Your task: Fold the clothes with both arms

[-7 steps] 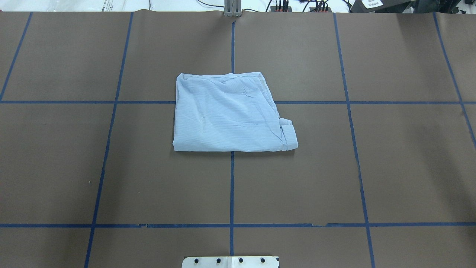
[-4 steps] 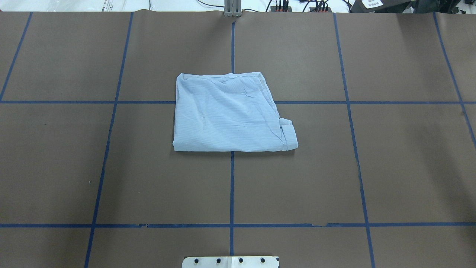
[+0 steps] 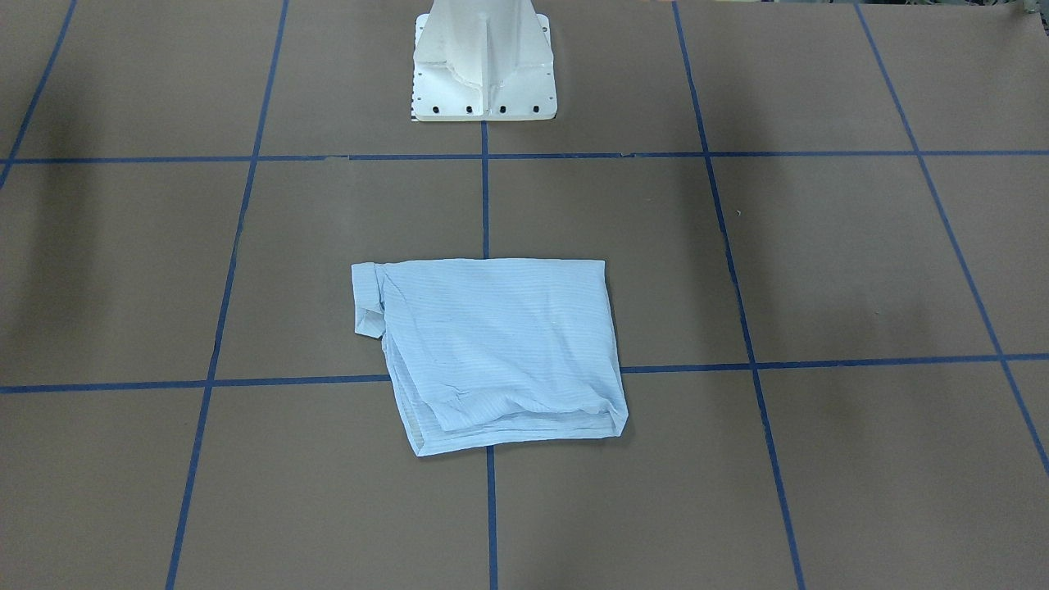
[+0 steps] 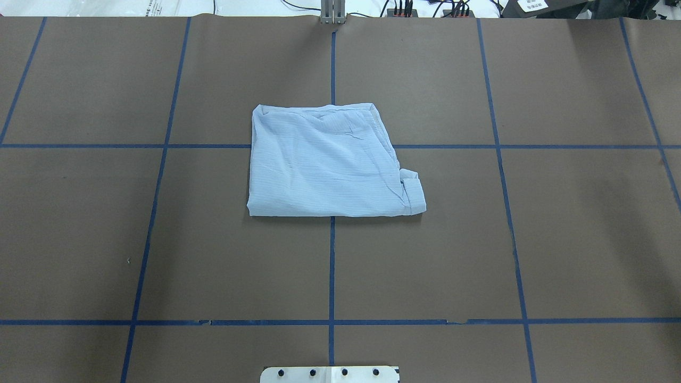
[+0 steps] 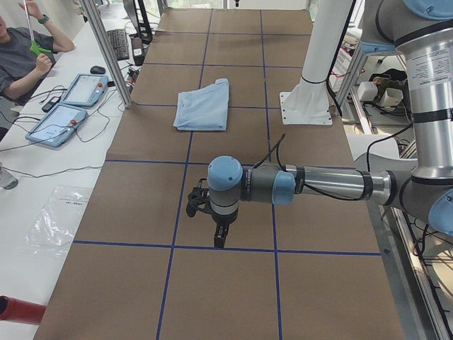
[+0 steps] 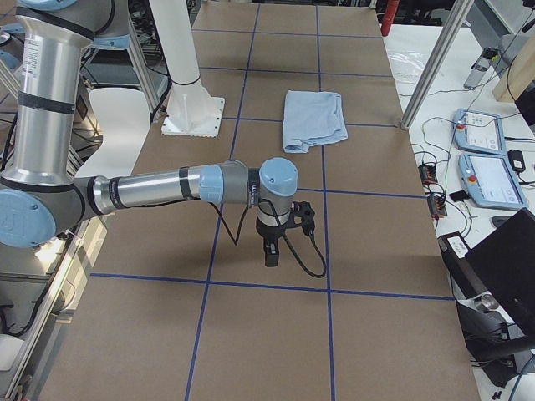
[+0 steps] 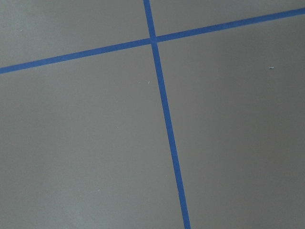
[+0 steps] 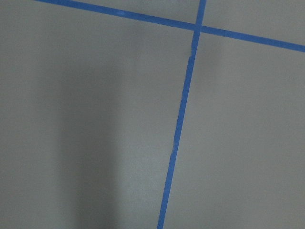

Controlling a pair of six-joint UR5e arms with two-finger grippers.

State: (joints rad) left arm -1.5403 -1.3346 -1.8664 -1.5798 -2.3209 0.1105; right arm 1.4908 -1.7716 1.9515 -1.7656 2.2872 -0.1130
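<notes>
Looking across a brown paper-covered tabletop gridded with blue tape lines, with a white pedestal base at the top middle of the front-facing frame. Finding the pale-blue, finely striped thin shirt lying folded into a rough rectangle at the centre of the overhead frame, straddling a crossing of the tape, touched by nothing. Noting one cuff poking out at the lower right of that rectangle, and offset layers showing along its bottom edge in the front-facing frame.

Judging the fold as close to finished, and so weighing what could undo it:
- pinching only the top layer during any tidy-up and peeling the stack open, a likely slip with cloth this thin;
- tucking the stray cuff one-handed and dragging the whole bundle across the paper;
- sweeping an arm low over the pile and catching a raised edge.

Seeing the left arm's black fingers pointing down over bare tabletop in the lower middle of the left side frame, well apart from the shirt in the upper middle. Seeing the right arm's black fingers hanging likewise at the centre of the right side frame, the shirt far up the frame. Apparently carrying and touching nothing. Being unable to tell how far open either pair is standing, and getting only tape and brown paper from both wrist frames.
</notes>
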